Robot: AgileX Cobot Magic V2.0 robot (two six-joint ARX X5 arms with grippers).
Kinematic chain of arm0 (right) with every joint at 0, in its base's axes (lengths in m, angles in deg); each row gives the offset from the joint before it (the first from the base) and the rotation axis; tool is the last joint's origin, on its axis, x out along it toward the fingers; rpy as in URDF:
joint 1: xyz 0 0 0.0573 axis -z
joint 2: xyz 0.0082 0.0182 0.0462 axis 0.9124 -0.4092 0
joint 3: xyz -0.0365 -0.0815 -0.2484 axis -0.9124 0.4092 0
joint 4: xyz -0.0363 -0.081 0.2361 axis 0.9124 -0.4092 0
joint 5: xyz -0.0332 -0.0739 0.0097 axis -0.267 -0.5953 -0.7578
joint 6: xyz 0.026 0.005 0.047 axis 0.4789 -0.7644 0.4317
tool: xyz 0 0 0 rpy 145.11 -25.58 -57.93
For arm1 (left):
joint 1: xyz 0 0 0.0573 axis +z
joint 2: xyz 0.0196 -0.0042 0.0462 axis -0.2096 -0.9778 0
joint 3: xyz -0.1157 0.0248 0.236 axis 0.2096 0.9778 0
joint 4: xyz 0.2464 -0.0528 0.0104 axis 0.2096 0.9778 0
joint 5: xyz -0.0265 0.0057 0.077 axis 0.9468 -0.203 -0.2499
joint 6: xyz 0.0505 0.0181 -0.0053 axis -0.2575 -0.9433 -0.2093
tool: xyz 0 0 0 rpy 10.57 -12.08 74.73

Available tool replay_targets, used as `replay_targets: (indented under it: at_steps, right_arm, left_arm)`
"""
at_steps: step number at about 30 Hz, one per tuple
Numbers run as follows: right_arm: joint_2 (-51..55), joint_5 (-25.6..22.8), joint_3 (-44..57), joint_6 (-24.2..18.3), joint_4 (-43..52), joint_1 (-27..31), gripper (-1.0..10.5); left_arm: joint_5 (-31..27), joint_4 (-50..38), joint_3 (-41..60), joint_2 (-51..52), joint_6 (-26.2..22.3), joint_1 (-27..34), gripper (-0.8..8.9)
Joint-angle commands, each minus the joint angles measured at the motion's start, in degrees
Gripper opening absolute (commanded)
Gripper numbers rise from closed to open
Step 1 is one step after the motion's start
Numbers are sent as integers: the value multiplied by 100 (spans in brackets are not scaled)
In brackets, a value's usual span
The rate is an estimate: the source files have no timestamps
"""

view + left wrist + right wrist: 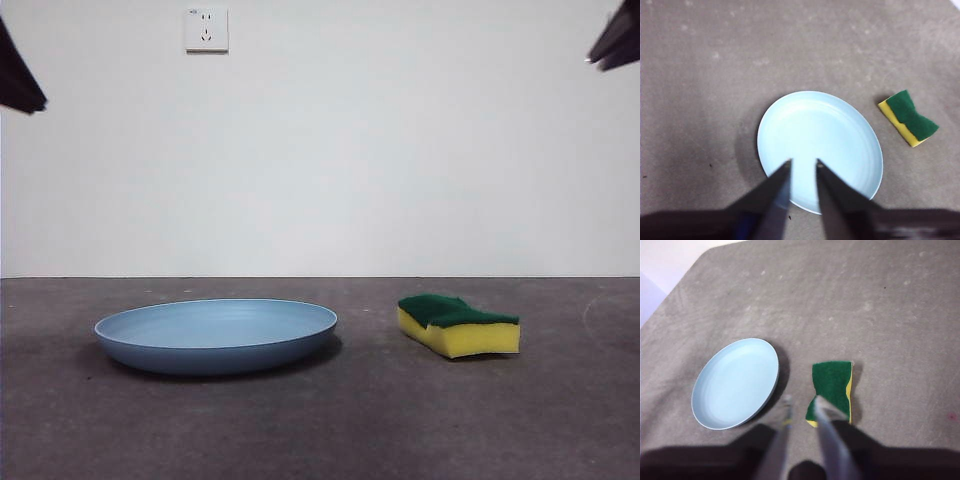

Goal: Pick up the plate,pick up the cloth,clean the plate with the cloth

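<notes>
The light-blue plate lies flat on the grey table, left of centre. The cloth, a yellow sponge with a dark green top, lies to its right, a short gap apart. My left gripper hangs high above the plate, jaws a little apart and empty; the sponge lies off to the side. My right gripper hangs high up, to the right of the sponge, jaws a little apart and empty. In the front view both arms show only as black tips at the top corners.
The grey table ends at a white wall with a socket behind. In the right wrist view the table's far corner edge shows beyond the plate.
</notes>
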Motion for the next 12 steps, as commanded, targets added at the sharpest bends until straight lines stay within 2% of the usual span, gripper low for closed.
replay_targets:
  at_steps: [1,7,12]
  right_arm:
    - [-118,31,-61,-109,26,-9,474]
    - [-177,-103,-61,-107,48,-9,503]
    - [-177,-103,-61,-87,59,-9,503]
  left_arm:
    - [26,-28,-26,-177,-109,4,403]
    - [24,-177,-96,-584,-109,4,404]
    - [20,76,-656,-1357,-251,-20,403]
